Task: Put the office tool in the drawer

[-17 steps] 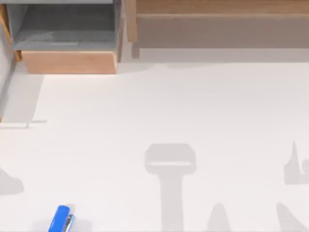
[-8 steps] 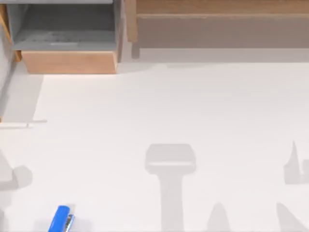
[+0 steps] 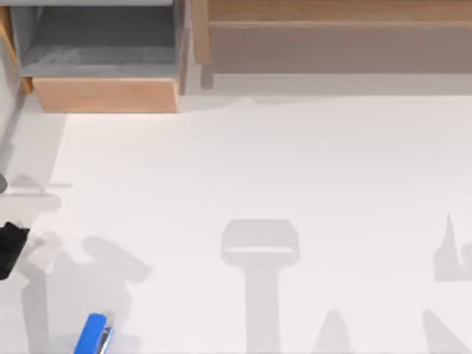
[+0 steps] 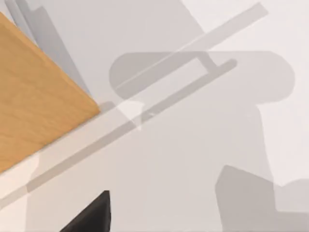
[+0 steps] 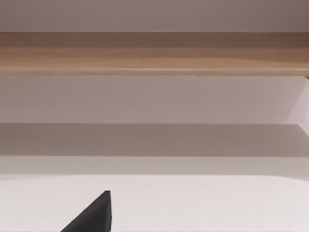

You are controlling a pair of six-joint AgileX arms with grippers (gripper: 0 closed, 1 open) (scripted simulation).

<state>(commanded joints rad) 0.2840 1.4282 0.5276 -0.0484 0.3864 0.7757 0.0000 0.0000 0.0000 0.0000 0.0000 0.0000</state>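
The office tool, a small bright blue stapler (image 3: 94, 334) with a silver underside, lies on the white table at the front left, near the front edge. The drawer stands pulled out at the back left, with a grey interior (image 3: 99, 40) and a tan front panel (image 3: 107, 94). A black part of my left gripper (image 3: 9, 248) pokes in at the table's left edge, behind and to the left of the stapler and apart from it. A dark piece of my left gripper (image 4: 91, 216) hangs over bare table. A dark piece of my right gripper (image 5: 91, 216) faces the shelf.
A long wooden shelf unit (image 3: 332, 29) runs along the back right and also appears as a wooden shelf unit (image 5: 154, 53) ahead of the right wrist. A tan wooden panel (image 4: 38, 106) lies close to the left wrist. Arm shadows fall across the white table (image 3: 295, 162).
A black part of my left arm has come in at the table's left edge, and its shadow has spread toward the stapler. The stapler and drawer have not moved.
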